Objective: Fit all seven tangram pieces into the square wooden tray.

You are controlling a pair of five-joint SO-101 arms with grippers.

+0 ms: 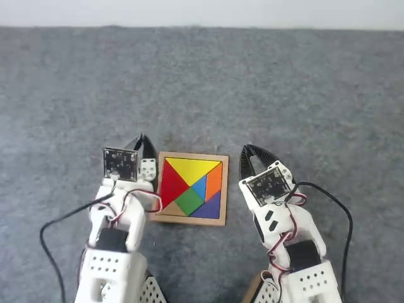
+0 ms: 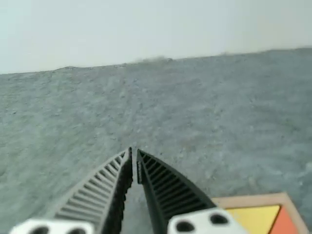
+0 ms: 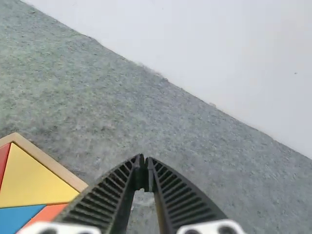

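Note:
The square wooden tray (image 1: 224, 189) lies on the grey carpet between my two arms, holding the yellow, red, blue, orange, green, purple and tan pieces fitted flat inside it. My left gripper (image 1: 141, 140) sits just left of the tray's far left corner, shut with nothing in it. My right gripper (image 1: 247, 150) sits just right of the tray's far right corner, also shut and empty. In the left wrist view the left gripper (image 2: 134, 156) points over bare carpet, with the tray (image 2: 253, 200) at the side. The right wrist view has the right gripper (image 3: 145, 162) beside the tray (image 3: 29, 146).
Grey carpet (image 1: 202, 82) stretches far beyond the tray to a pale wall (image 1: 202, 12). Black cables (image 1: 57, 227) trail from both wrists toward the front edge.

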